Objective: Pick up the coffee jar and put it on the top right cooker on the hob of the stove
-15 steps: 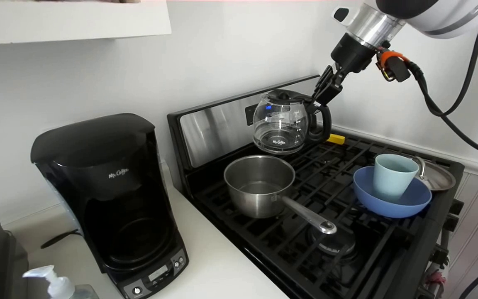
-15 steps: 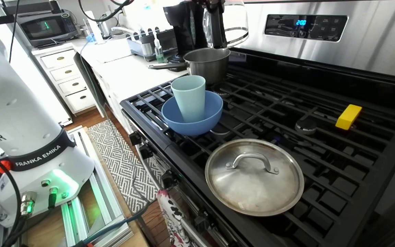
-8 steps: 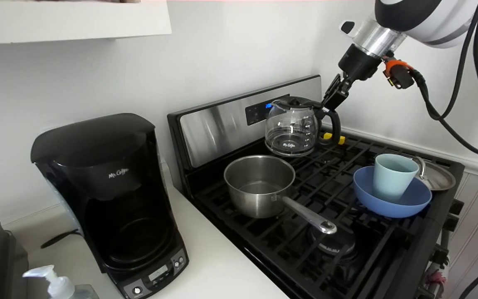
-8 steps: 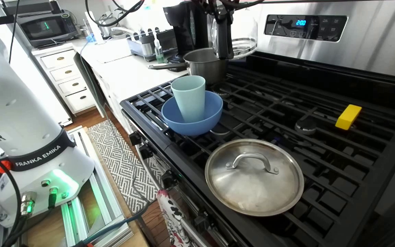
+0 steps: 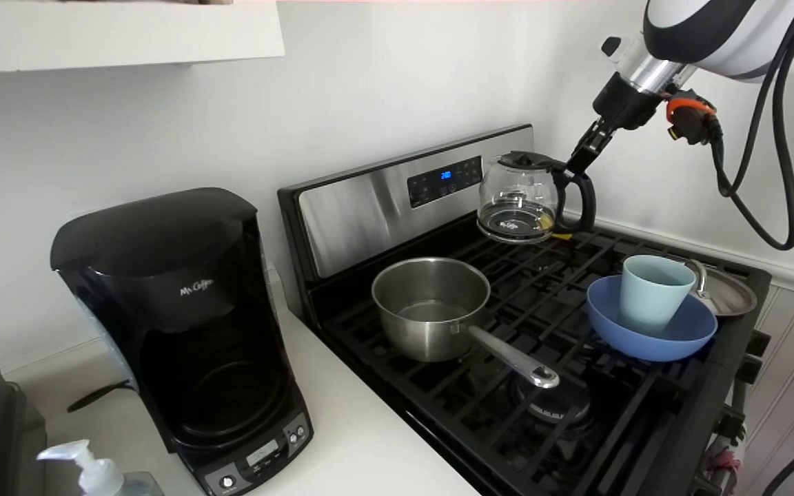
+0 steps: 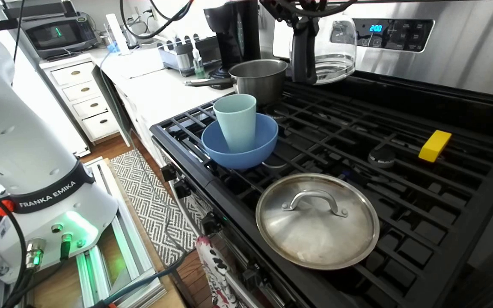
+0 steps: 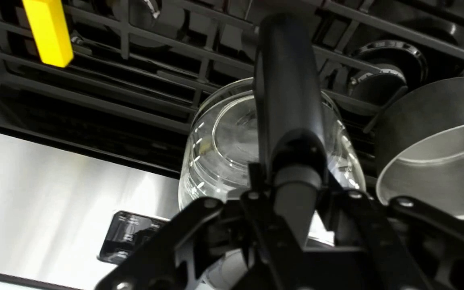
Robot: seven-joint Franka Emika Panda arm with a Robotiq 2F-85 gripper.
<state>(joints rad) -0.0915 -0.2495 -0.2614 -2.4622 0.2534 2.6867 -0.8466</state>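
The arm (image 5: 748, 49) slants downward, its hand (image 5: 575, 165) clenched.

"Mr. Coffee" marks the carafe (image 5: 520, 200) in the claw (image 5: 573, 169) and, well apart from it, the coffee machine (image 5: 176, 303); "2:00" glows on the stove display (image 6: 394, 35) near the claw; "FRANKA EMIKA" spans the arm collar (image 6: 53, 193), farther off.

Glass carafe (image 5: 520, 196) clamped in jaws, above black stove (image 5: 604, 393) bearing steel saucepan (image 5: 421, 337), blue bowl (image 5: 645, 346)
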